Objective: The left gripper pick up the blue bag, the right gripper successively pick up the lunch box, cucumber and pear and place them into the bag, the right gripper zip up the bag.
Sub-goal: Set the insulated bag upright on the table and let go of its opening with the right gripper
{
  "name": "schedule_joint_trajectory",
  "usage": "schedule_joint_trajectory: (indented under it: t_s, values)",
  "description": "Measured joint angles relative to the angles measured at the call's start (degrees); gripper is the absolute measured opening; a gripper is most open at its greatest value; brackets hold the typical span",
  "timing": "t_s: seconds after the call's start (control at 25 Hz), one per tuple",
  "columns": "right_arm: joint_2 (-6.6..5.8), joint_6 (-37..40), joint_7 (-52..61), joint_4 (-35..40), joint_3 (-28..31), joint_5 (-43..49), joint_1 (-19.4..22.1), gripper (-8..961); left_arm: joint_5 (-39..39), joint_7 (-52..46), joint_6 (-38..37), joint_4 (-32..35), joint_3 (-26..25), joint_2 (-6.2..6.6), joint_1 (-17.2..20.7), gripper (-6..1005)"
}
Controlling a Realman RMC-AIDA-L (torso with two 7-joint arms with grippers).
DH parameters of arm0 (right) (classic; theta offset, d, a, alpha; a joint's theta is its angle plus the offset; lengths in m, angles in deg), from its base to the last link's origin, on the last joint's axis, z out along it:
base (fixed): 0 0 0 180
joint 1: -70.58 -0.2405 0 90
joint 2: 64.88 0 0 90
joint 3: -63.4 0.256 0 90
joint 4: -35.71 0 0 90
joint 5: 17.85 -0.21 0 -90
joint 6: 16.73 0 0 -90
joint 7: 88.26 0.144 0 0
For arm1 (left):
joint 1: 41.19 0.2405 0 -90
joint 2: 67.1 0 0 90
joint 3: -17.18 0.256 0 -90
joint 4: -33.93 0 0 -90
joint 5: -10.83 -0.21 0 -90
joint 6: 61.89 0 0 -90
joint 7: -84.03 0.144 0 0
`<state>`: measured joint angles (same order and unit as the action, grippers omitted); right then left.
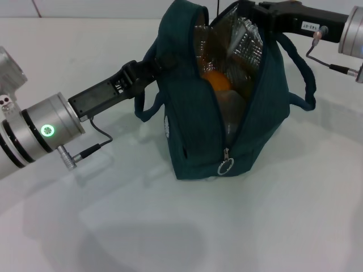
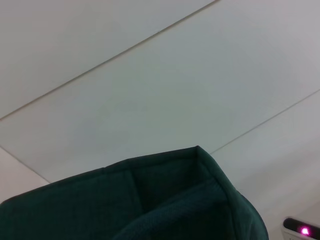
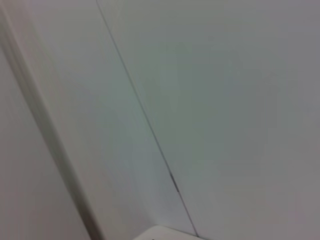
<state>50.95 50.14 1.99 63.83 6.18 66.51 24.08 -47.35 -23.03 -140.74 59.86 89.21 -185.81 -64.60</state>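
Note:
The blue bag (image 1: 198,136) stands upright on the white table (image 1: 170,226) with its zip open, silver lining showing. An orange-yellow rounded fruit, apparently the pear (image 1: 218,82), lies inside near the top. The lunch box and cucumber are hidden from view. A zip pull ring (image 1: 226,166) hangs at the low front end of the opening. My left gripper (image 1: 156,63) is shut on the bag's upper left side. My right gripper (image 1: 255,10) is at the bag's top rim on the far side, its tips hidden. The left wrist view shows the bag's fabric (image 2: 175,200).
The bag's carry handles hang loose on the left (image 1: 144,110) and the right (image 1: 306,79). A cable (image 1: 96,139) trails from my left wrist above the table. The right wrist view shows only white surface (image 3: 200,100).

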Motion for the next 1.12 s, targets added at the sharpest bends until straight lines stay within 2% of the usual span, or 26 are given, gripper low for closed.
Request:
schedule_joint_trajectory:
  t_s: [0.4, 0.92, 1.12]
  values:
    - [0.26, -3.79, -1.02, -2.32, -2.48, -0.05, -2.37, 9, -0.08, 0.03, 0.96, -0.08, -0.03, -0.51, 0.17, 45]
    - [0.17, -4.09, -1.87, -2.72, -2.30, -2.97, -0.91, 83, 0.27, 0.62, 2.42, -1.08, -0.06, -0.57, -0.07, 45]
    - [-0.09, -2.97, -3.39, -1.61, -2.45, -5.60, 0.89, 275, 0.10, 0.70, 2.46, -1.42, -1.32, -0.57, 0.17, 45]
